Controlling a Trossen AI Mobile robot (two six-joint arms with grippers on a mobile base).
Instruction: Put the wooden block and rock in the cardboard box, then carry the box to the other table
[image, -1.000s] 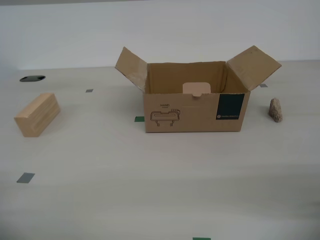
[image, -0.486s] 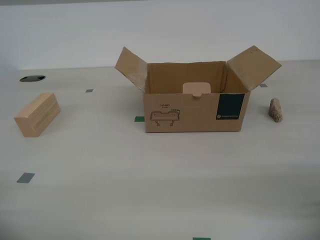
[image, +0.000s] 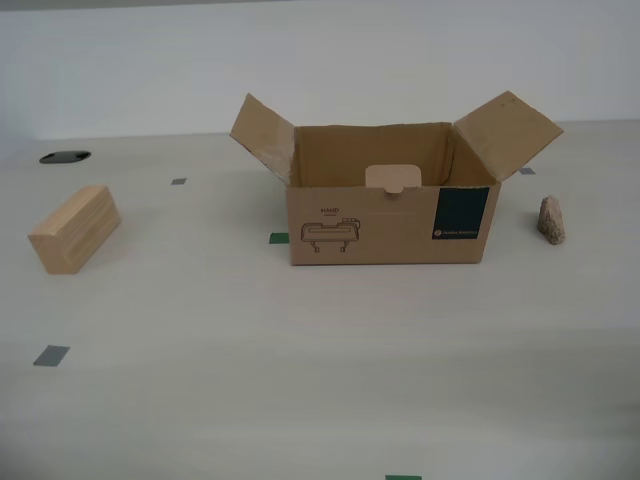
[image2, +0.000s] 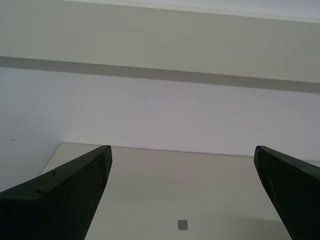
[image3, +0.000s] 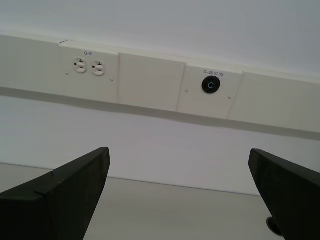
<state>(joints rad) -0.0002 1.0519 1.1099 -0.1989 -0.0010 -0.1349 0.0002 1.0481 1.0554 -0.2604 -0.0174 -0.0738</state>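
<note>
The cardboard box (image: 388, 215) stands open in the middle of a smooth pale table (image: 300, 340), its side flaps spread and a pale tab inside. In the exterior view the wooden block (image: 75, 228) lies at the left of the box. The small rock (image: 551, 220) stands to the box's right. No arm shows in the exterior view. My first gripper (image3: 180, 192) is open and faces a wall with nothing between its fingers. Open too is my second gripper (image2: 182, 192), empty above a pale surface. The other table is out of view.
Small grey and green tape marks (image: 51, 355) dot the table. A dark hole (image: 64, 157) sits at the far left in the exterior view. A wall with power outlets (image3: 89, 66) faces the first wrist camera. A grey tape square (image2: 183, 224) lies below my second gripper.
</note>
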